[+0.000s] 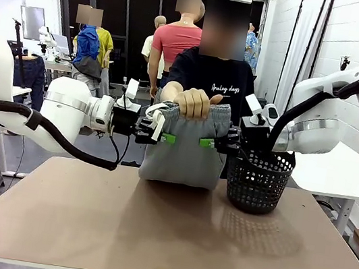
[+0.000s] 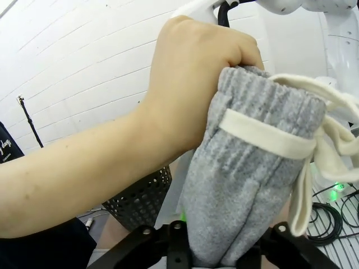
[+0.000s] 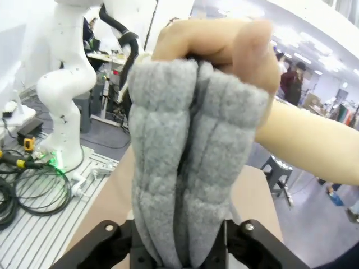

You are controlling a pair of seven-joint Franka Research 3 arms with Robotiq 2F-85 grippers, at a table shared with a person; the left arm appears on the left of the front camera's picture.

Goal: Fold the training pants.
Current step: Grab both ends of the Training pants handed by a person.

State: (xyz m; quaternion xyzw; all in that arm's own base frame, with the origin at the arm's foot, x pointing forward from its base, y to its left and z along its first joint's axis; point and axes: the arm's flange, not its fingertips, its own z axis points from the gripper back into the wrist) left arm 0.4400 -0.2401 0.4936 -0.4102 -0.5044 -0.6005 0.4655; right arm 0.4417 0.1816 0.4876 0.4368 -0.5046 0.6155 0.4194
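- Front view: a person across the table (image 1: 163,234) grips the gathered waistband of the training pants (image 1: 183,152) in one hand (image 1: 195,103); the grey bundle hangs folded below that fist, its bottom edge above the tabletop.
- The left gripper (image 1: 164,136) comes in level from the left and pinches the pants' left edge, with a green pad lying on the cloth; the right gripper (image 1: 207,142) does the same on the right edge (the two face each other across the fabric).
- A black mesh basket (image 1: 259,178) stands on the table just beside the pants, on the right arm's side.
- Left wrist view: the left gripper (image 2: 221,246) has its black fingers either side of the grey jersey, which packs the gap between them, so it is nipped on the cloth; the person's hand (image 2: 196,73) clutches the ribbed waistband above; the white drawstring (image 2: 263,137) crosses the band and dangles in a loop; the basket (image 2: 140,199) sits behind the forearm.
- Right wrist view: the right gripper (image 3: 176,246) has its fingers clamped against two thick folds of the pants (image 3: 185,162); the hand (image 3: 224,45) squeezes the top of those folds; the table (image 3: 255,196) lies beyond.
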